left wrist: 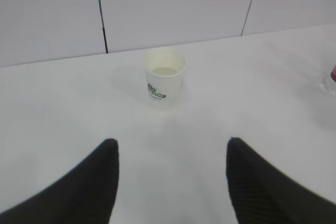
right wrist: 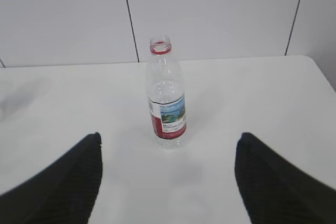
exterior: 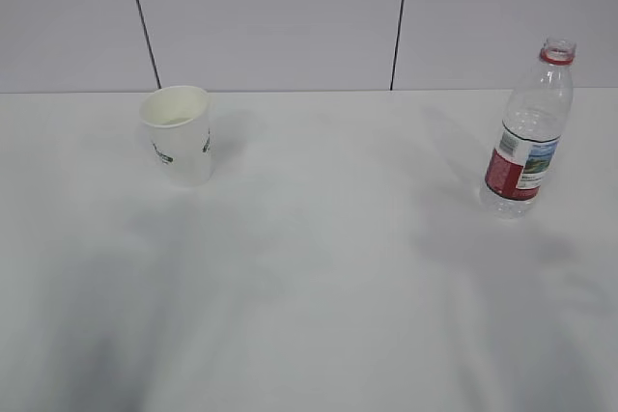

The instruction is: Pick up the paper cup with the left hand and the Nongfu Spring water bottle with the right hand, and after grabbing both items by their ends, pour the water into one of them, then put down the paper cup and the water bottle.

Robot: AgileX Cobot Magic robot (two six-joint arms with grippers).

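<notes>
White table [exterior: 319, 267], grey wall. Paper cup [exterior: 178, 132] light, crushable: grip sidewall gently. Capless bottle [exterior: 529, 132] slippery, spillable: grip mid-body. Left gripper [left wrist: 170, 179], right gripper [right wrist: 167, 174] both open, empty.

The desk [exterior: 319, 267] lies bare between the paper cup [exterior: 178, 133] at far left and the Nongfu Spring water bottle [exterior: 528, 132] at far right, which stand well apart. The near half is open across its whole width. Just behind both runs a wall [exterior: 280, 16], closing the far side. The left hand [left wrist: 170, 182], fingers spread, faces the cup over bare surface; the right hand [right wrist: 168, 182], also spread, faces the uncapped bottle likewise.
</notes>
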